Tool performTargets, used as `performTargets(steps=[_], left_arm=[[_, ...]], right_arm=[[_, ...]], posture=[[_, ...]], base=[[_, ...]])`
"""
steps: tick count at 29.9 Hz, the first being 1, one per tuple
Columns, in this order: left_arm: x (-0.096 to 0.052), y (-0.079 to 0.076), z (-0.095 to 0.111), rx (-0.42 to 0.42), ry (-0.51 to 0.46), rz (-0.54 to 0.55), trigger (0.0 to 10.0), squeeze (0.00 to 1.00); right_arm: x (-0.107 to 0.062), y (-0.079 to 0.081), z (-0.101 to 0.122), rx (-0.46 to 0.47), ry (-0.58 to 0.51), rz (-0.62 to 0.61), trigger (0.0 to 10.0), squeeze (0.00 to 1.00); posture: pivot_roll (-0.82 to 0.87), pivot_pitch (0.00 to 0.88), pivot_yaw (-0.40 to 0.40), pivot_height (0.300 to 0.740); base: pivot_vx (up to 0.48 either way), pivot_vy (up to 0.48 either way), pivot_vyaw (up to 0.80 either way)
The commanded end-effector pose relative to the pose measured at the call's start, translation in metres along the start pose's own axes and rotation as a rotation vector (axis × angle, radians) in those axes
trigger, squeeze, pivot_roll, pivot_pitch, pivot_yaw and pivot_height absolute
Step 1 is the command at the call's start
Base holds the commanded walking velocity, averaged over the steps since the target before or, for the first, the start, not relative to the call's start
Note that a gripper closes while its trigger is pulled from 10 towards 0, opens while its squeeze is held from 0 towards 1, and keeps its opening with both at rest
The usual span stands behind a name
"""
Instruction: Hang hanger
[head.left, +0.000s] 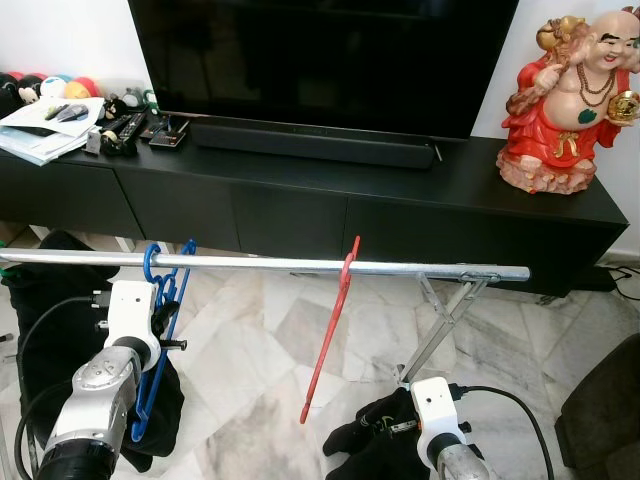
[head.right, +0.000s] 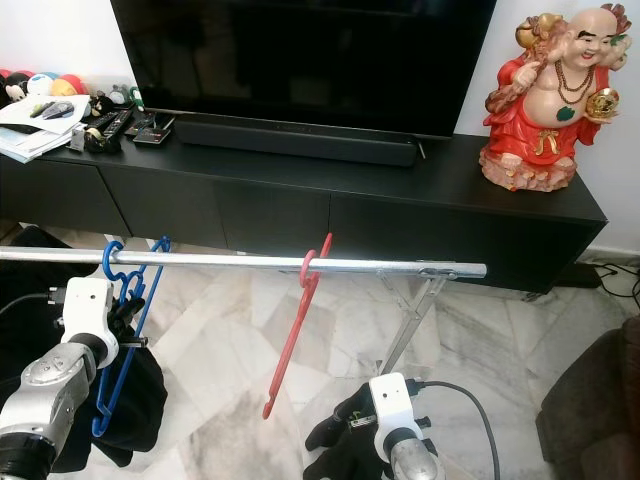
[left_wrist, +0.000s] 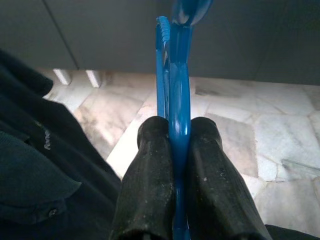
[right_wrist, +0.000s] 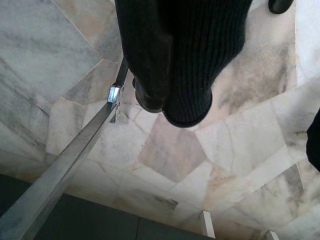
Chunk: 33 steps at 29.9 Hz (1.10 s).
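blue hanger (left_wrist: 179, 100): plastic, thin, clamped edge-on between the two black fingers (left_wrist: 150, 175) of the left gripper (left_wrist: 172, 135); hook over the metal rail (head.left: 260, 264) at its left part
left gripper: fingers closed tight on the blue hanger
red hanger (head.left: 330, 340): hangs on rail mid-span, tilted, well apart from blue one
right gripper (head.left: 385, 425): low, dark clothes (head.left: 365, 445) at its fingers, above marble floor (head.left: 260, 350); fingers' state can't tell
behind rail: black TV surface (head.left: 400, 180), red figurine (head.left: 560, 100)
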<state>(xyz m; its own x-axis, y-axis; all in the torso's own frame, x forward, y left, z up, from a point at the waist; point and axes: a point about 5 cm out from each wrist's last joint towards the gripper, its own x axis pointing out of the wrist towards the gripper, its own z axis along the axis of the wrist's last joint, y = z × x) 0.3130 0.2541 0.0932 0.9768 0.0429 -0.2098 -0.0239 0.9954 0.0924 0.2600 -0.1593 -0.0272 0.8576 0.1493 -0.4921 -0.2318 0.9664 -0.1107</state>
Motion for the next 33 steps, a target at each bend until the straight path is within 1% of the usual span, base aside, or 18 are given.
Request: performTargets(steps=[1, 5, 8, 10, 11, 13, 14, 15, 16, 17, 18, 21, 22, 24, 26, 28, 30, 33], left_arm=[[-0.006, -0.004, 0.009, 0.029, -0.079, -0.034, 0.0, 0.0], [-0.015, -0.002, 0.009, 0.035, -0.109, -0.037, 0.0, 0.0], [-0.029, -0.002, 0.002, 0.058, -0.115, -0.087, 0.0, 0.0], [-0.034, -0.003, -0.002, 0.088, -0.109, -0.112, 0.0, 0.0], [-0.043, -0.002, -0.009, 0.134, -0.095, -0.138, 0.0, 0.0], [-0.047, -0.002, -0.013, 0.144, -0.085, -0.144, 0.0, 0.0], [-0.054, -0.001, -0.027, 0.156, -0.051, -0.15, 4.6, 0.0], [-0.057, -0.002, -0.034, 0.168, -0.034, -0.154, 4.6, 0.0], [-0.059, -0.003, -0.04, 0.168, -0.014, -0.158, 9.3, 0.0], [-0.059, -0.003, -0.04, 0.168, -0.014, -0.158, 9.3, 0.0], [-0.06, -0.004, -0.048, 0.166, 0.017, -0.158, 10.0, 0.0], [-0.063, -0.004, -0.064, 0.153, 0.081, -0.14, 10.0, 0.0], [-0.065, -0.004, -0.086, 0.105, 0.17, -0.097, 10.0, 0.0], [-0.068, -0.006, -0.109, 0.051, 0.257, -0.061, 10.0, 0.0], [-0.069, -0.007, -0.113, 0.041, 0.274, -0.055, 10.0, 0.0], [-0.078, -0.011, -0.14, 0.028, 0.402, -0.022, 10.0, 0.0], [-0.095, -0.016, -0.169, 0.019, 0.542, -0.005, 10.0, 0.0], [-0.118, -0.021, -0.194, 0.016, 0.678, -0.001, 10.0, 0.0]], right_arm=[[-0.002, -0.001, -0.004, 0.009, 0.003, -0.012, 10.0, 0.0], [-0.003, -0.002, -0.005, 0.011, 0.001, -0.016, 10.0, 0.0], [-0.004, -0.004, -0.007, 0.012, 0.002, -0.022, 10.0, 0.0], [-0.005, -0.004, -0.007, 0.012, 0.003, -0.023, 10.0, 0.0], [-0.005, -0.005, -0.008, 0.011, 0.003, -0.025, 10.0, 0.0], [-0.005, -0.006, -0.008, 0.011, 0.004, -0.027, 10.0, 0.0], [-0.005, -0.006, -0.008, 0.012, 0.006, -0.029, 10.0, 0.0], [-0.005, -0.006, -0.008, 0.012, 0.007, -0.029, 10.0, 0.0], [-0.005, -0.006, -0.008, 0.012, 0.007, -0.029, 10.0, 0.0], [-0.005, -0.006, -0.008, 0.012, 0.007, -0.029, 10.0, 0.0], [-0.005, -0.006, -0.008, 0.012, 0.007, -0.029, 10.0, 0.0], [-0.005, -0.006, -0.008, 0.012, 0.007, -0.028, 10.0, 0.0], [-0.005, -0.005, -0.008, 0.012, 0.008, -0.028, 10.0, 0.0], [-0.005, -0.005, -0.008, 0.013, 0.009, -0.027, 10.0, 0.0], [-0.005, -0.005, -0.008, 0.012, 0.009, -0.027, 10.0, 0.0], [-0.004, -0.004, -0.008, 0.014, 0.01, -0.029, 10.0, 0.0], [-0.005, -0.005, -0.008, 0.017, 0.009, -0.032, 10.0, 0.0], [-0.005, -0.005, -0.008, 0.019, 0.008, -0.036, 10.0, 0.0]], posture=[[0.01, 0.067, 0.017, 0.74], [0.01, 0.07, 0.015, 0.74], [0.01, 0.084, 0.009, 0.74], [0.01, 0.09, 0.008, 0.74], [0.02, 0.093, 0.007, 0.74], [0.02, 0.094, 0.007, 0.74], [0.01, 0.097, 0.007, 0.74], [0.01, 0.097, 0.007, 0.74], [0.01, 0.097, 0.007, 0.74], [0.01, 0.097, 0.007, 0.74], [0.01, 0.097, 0.007, 0.74], [0.01, 0.103, 0.006, 0.74], [0.01, 0.103, 0.006, 0.74], [0.02, 0.105, 0.006, 0.74], [0.02, 0.105, 0.006, 0.74], [0.01, 0.105, 0.013, 0.74], [0.01, 0.108, 0.016, 0.74], [0.0, 0.106, 0.017, 0.74]], base=[[0.0, 0.0, 0.0], [0.0, 0.0, 0.0], [0.0, 0.0, 0.0], [0.0, 0.0, 0.0], [0.0, 0.0, 0.0], [0.0, 0.0, 0.0], [0.0, 0.0, 0.0], [0.0, 0.0, 0.0], [0.0, 0.0, 0.0], [0.0, 0.0, 0.0], [0.0, 0.0, 0.0], [0.0, 0.0, 0.0], [0.0, 0.0, 0.0], [0.0, 0.0, 0.0], [0.0, 0.0, 0.0], [0.0, 0.0, 0.0], [0.0, 0.0, 0.0], [0.0, 0.0, 0.0]])
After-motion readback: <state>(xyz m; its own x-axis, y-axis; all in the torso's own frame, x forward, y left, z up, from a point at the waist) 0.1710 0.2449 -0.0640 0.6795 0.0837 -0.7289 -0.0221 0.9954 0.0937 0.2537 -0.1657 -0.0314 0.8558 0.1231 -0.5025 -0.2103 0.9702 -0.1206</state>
